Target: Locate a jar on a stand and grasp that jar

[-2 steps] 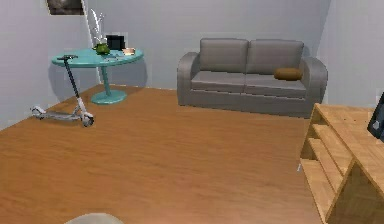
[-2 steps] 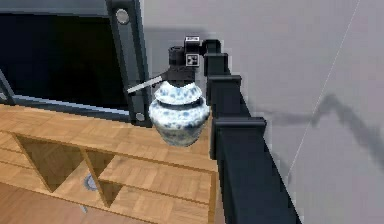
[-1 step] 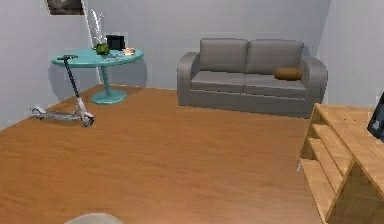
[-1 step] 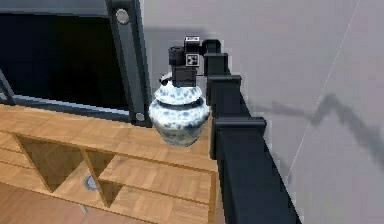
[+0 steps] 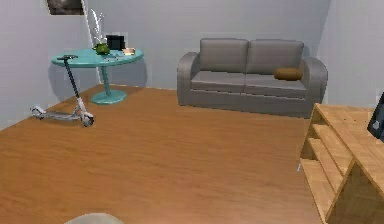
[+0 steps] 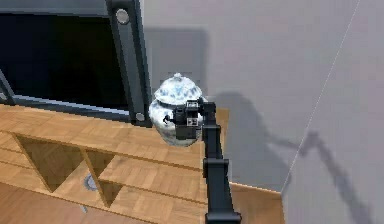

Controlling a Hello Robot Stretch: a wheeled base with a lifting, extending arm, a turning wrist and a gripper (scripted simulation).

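Wood floor, pale walls. Forward view, left to right: scooter parked in front of a round teal table with small items on top; grey sofa with a brown cushion at its right end; wooden stand at the right edge.

Arm side view: dark television on the stand's top at left. Just right of it is the jar, white with a blue pattern, lidded, upright on the stand's top near its end. My arm rises from the bottom edge as a dark bar, reaching out to the jar. My gripper sits at the jar's right face, level with its belly.

Finger state: cannot tell. Whether I hold anything: cannot tell.
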